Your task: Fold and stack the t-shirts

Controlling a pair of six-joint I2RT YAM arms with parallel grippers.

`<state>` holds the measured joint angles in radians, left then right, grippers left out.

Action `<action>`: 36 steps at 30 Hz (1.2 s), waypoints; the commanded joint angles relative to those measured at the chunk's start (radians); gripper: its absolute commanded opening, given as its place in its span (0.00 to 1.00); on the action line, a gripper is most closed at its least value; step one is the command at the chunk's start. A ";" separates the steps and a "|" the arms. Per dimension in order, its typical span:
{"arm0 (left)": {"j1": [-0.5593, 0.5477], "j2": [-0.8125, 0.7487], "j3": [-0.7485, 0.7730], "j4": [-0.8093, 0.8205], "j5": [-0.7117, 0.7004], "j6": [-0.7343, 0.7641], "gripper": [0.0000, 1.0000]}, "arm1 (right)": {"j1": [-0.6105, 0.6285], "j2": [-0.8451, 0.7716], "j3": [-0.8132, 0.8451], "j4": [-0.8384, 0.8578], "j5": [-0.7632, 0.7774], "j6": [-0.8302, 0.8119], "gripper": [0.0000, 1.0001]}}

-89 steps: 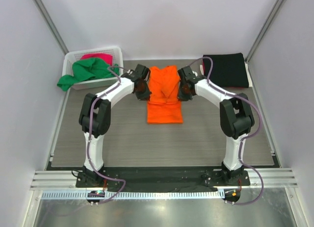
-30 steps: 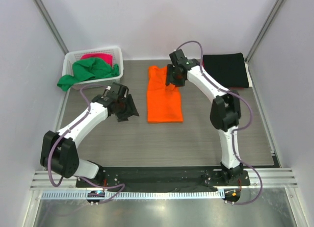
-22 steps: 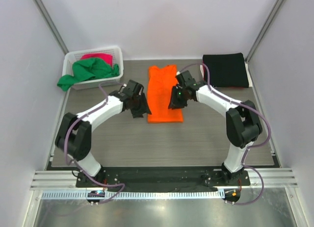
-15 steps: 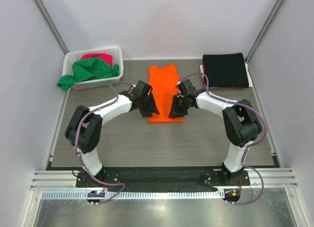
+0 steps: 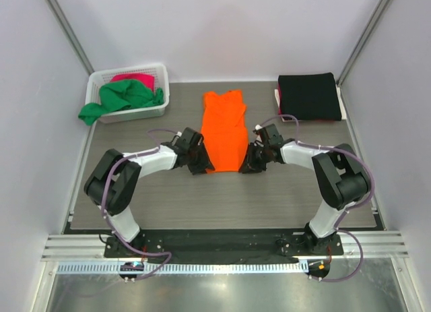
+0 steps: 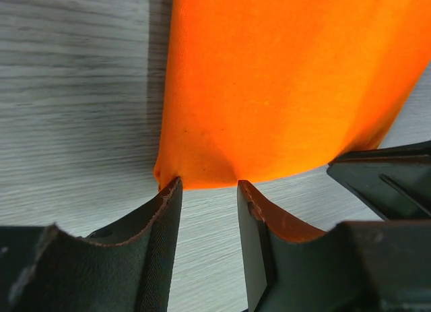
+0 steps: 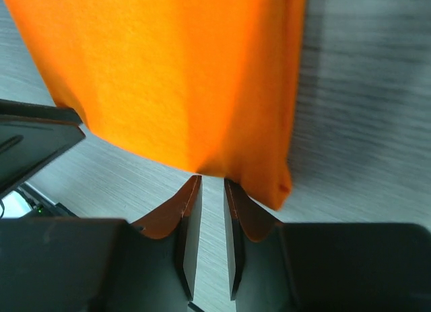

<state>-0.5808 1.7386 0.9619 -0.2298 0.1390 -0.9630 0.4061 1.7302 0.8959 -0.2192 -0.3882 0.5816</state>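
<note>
Flanking the near hem of the orange t-shirt, both grippers sit low on the table. The left gripper has its jaws parted, one fingertip touching the hem's left corner, with cloth bulging just ahead of the gap. The right gripper has its jaws a narrow slit apart, and the hem meets both tips. It pinches no cloth.

The shirt stretches flat away from both grippers, and is narrower at their end. Well beyond the left gripper and to its left stands a white basket. It holds a green t-shirt, which spills over the rim, and a pink t-shirt behind that. Well beyond the right gripper and to its right lies a folded black t-shirt.

The surface is grey wood-grain board. Plain pale walls enclose it on three sides.

Half a second ago both grippers stood farther up the shirt's sides. They have since come down to its near corners, and the shirt now reaches nearer the arm bases. The basket and the black shirt are unchanged.
</note>
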 commanded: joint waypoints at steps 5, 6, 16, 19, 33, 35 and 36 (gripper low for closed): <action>0.002 -0.046 -0.023 -0.167 -0.136 0.104 0.41 | -0.018 -0.095 -0.083 -0.115 0.072 -0.049 0.32; 0.002 -0.059 -0.008 -0.192 -0.163 0.115 0.43 | -0.016 -0.113 -0.080 -0.167 0.083 -0.060 0.34; -0.010 -0.322 0.063 -0.339 -0.157 0.155 0.82 | -0.016 -0.304 -0.090 -0.243 0.062 -0.051 0.77; -0.005 -0.346 0.034 -0.324 -0.177 0.164 0.82 | -0.015 -0.288 -0.123 -0.166 0.005 -0.005 0.77; 0.075 -0.258 -0.163 -0.023 -0.046 0.153 0.73 | -0.004 -0.035 -0.107 0.069 -0.066 0.064 0.54; 0.078 -0.237 -0.179 0.023 -0.036 0.141 0.72 | -0.004 -0.018 -0.110 0.084 -0.066 0.066 0.49; 0.078 -0.219 -0.199 0.039 -0.029 0.129 0.71 | -0.004 -0.014 -0.112 0.087 -0.064 0.070 0.45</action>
<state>-0.5098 1.4929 0.7887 -0.3141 0.0654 -0.8120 0.3943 1.6707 0.7948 -0.1574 -0.5095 0.6571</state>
